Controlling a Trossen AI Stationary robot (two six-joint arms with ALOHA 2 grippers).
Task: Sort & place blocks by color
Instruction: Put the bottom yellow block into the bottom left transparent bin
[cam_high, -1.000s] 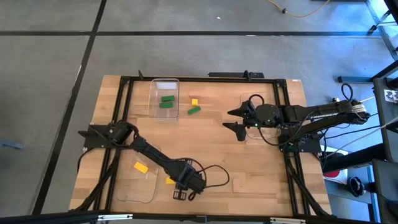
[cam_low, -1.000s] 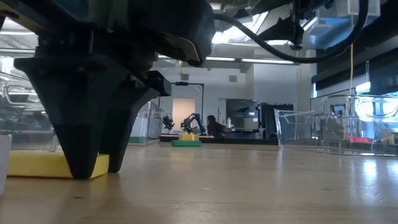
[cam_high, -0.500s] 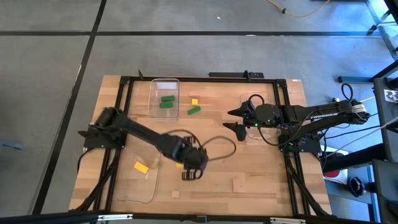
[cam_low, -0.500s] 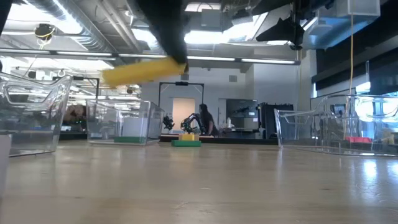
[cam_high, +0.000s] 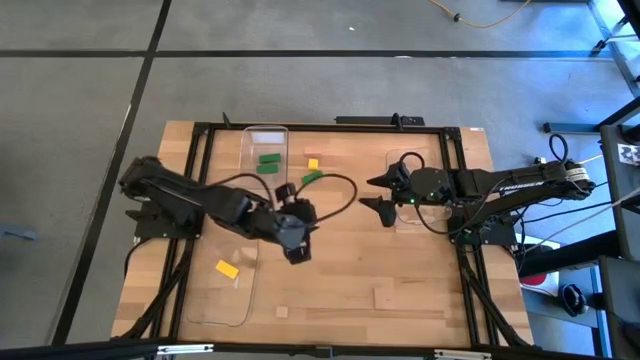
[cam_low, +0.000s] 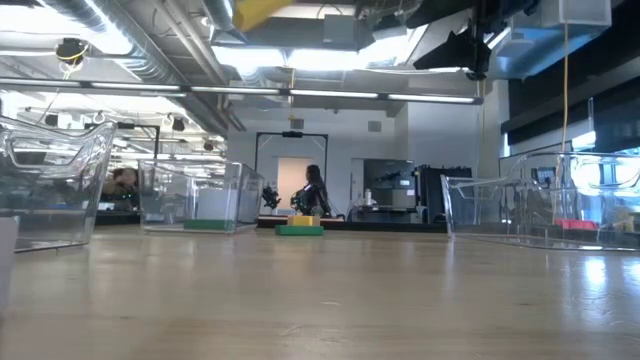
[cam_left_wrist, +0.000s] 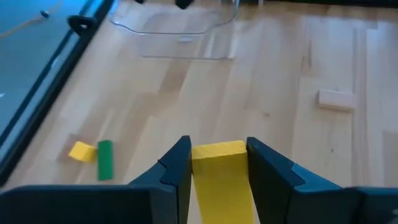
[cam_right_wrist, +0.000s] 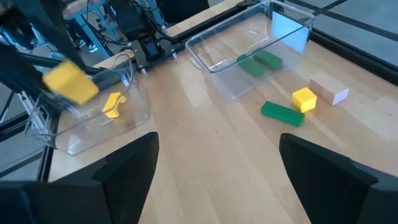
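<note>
My left gripper (cam_left_wrist: 217, 144) hangs above the table's middle (cam_high: 297, 250) and is shut on a yellow brick (cam_left_wrist: 219, 174). That brick also shows high up in the low view (cam_low: 260, 10) and in the right wrist view (cam_right_wrist: 69, 82). Two green bricks (cam_high: 268, 163) lie in the far clear tray (cam_high: 250, 175). A yellow brick (cam_high: 227, 268) lies in the near-left tray (cam_high: 240, 300). A green brick (cam_high: 312, 177), a yellow cube (cam_high: 313, 163) and a pale block (cam_right_wrist: 329, 90) lie flat on the wood. My right gripper (cam_high: 368, 192) waits open right of centre. My left gripper pinches the yellow brick by its two long sides (cam_left_wrist: 194, 165), one finger (cam_left_wrist: 177, 168) on each side. The brick lies along the fingers, its free end (cam_left_wrist: 217, 148) about level with the fingertips. The low view shows it lifted well clear of the table.
Two tan cubes (cam_high: 385, 297) (cam_high: 283, 312) lie on the wood near the near edge. A third clear tray (cam_high: 432, 212) sits under the right arm. A black frame (cam_high: 330, 127) runs around the table. Bare wood lies between the two grippers.
My left gripper has risen from the table by the near edge with the yellow brick and moved toward the far edge, to above the table's middle. The brick, which lay on the wood, now hangs clear, high in the low view. A person walks in the room behind.
</note>
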